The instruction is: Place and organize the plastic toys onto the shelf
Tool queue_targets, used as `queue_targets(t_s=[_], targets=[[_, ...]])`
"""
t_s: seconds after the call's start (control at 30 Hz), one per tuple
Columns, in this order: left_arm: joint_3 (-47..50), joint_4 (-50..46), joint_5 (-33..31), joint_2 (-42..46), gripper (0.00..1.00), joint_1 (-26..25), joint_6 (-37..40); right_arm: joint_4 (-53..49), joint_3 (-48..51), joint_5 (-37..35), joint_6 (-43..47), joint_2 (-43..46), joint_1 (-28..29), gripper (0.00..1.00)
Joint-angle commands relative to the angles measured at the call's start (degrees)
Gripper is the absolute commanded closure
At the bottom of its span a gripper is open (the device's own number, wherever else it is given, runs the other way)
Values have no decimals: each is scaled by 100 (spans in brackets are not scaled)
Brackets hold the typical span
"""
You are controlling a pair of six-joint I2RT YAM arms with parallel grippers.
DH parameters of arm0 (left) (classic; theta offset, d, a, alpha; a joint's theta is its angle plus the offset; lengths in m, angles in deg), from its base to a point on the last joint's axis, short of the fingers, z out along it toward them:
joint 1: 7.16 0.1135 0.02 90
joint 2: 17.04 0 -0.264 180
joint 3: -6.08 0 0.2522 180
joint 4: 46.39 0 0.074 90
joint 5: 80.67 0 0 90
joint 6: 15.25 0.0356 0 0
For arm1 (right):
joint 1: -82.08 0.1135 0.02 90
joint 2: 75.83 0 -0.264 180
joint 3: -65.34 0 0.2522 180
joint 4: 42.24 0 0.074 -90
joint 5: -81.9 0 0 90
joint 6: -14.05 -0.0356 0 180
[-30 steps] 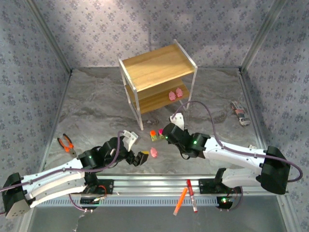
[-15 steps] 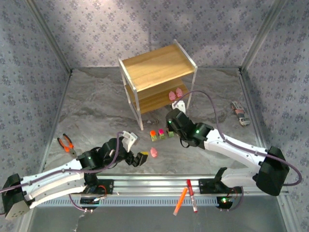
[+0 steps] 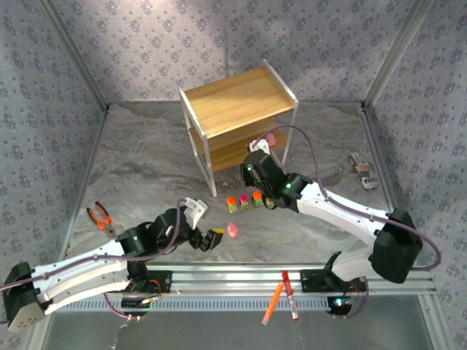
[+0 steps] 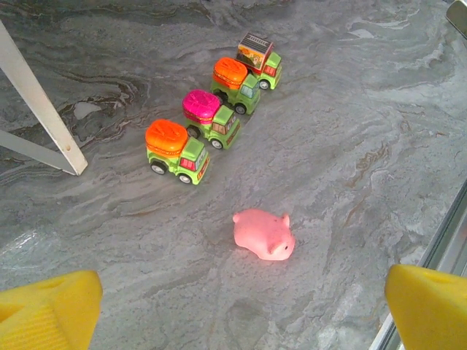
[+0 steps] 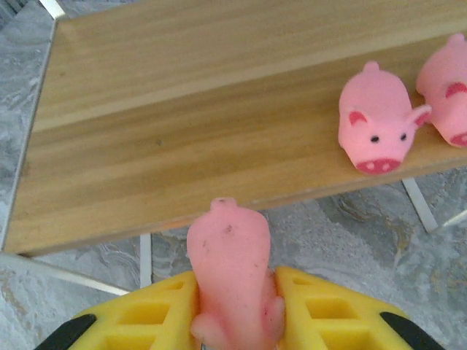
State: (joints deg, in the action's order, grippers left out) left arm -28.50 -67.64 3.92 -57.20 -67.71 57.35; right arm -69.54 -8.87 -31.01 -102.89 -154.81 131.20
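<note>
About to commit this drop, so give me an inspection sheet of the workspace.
Surface: grey marbled table, no spills seen.
Job's things: two pigs on the shelf, lower board; four trucks and a loose pig on the table.
Clutter: pliers, two markers, small grey object at right.
Grippers: right gripper shut on held pig, facing the lower board; left gripper open, empty.
Cables: purple cable loops beside the shelf.
Surroundings: patterned walls; nothing else seen.

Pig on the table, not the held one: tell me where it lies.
In the left wrist view the pig lies on the table just ahead of the left gripper, with the row of four trucks beyond it.
</note>
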Motion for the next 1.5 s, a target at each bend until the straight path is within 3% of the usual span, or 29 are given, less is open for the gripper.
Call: queue_targets(t_s=[0.0, 0.93, 1.47], targets=[[-85, -75, -120, 66, 1, -53, 70, 27, -366, 68, 159, -200, -77, 70], [-80, -183, -238, 167, 1, -57, 110, 156, -1037, 275, 336, -899, -500, 70], [-97, -169, -230, 115, 1, -53, 111, 292, -527, 71, 388, -739, -475, 70]])
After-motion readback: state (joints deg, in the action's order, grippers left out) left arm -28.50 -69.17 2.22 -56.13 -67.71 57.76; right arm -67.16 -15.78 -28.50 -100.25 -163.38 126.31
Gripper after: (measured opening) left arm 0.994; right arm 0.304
